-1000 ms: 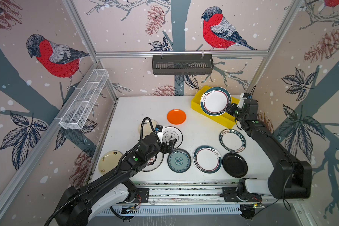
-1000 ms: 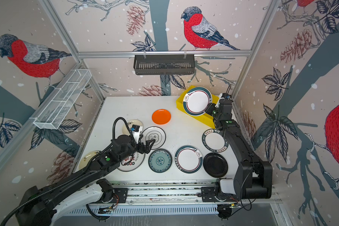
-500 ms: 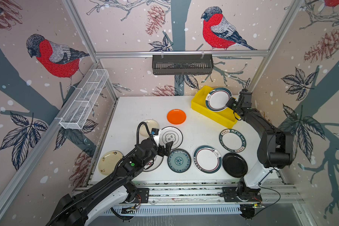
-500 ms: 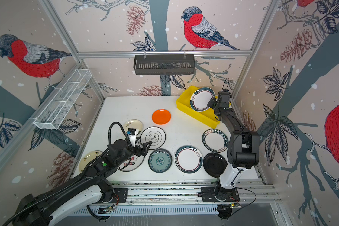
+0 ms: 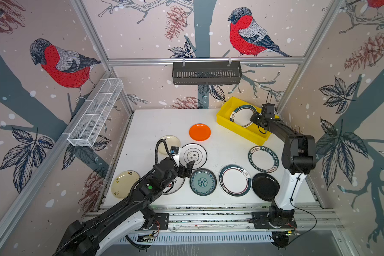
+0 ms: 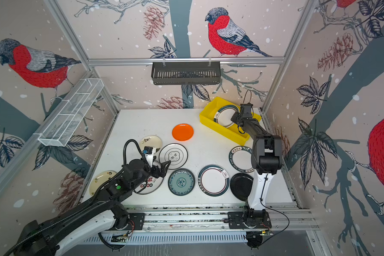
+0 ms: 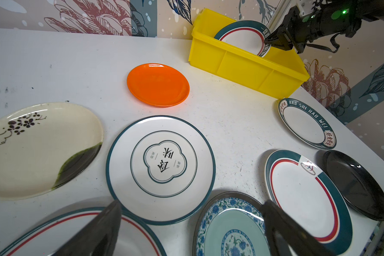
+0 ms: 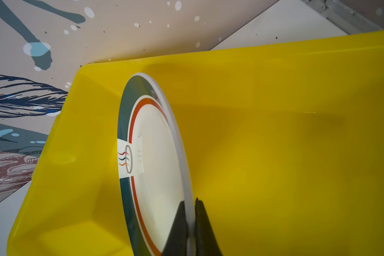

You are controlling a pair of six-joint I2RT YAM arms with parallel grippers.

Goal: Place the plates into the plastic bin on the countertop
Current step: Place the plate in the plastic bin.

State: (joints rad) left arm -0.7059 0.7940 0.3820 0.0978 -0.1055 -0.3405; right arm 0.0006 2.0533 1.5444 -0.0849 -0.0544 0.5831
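Counting ten plates point(image 5: 199, 132), one plastic bin point(image 5: 242, 131).

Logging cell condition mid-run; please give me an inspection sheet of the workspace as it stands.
Surface: white countertop, faintly speckled, no spills seen.
Job's things: yellow bin at the far right corner; teal-rimmed plate tilted inside it; nine other plates flat on the countertop.
Clutter: nothing seen.
Grippers: left gripper open above the near plates; right gripper shut on the teal-rimmed plate's rim.
Cables: black cable loops up from the left wrist.
Surroundings: black slatted basket on the back rail; white wire basket on a side rail.
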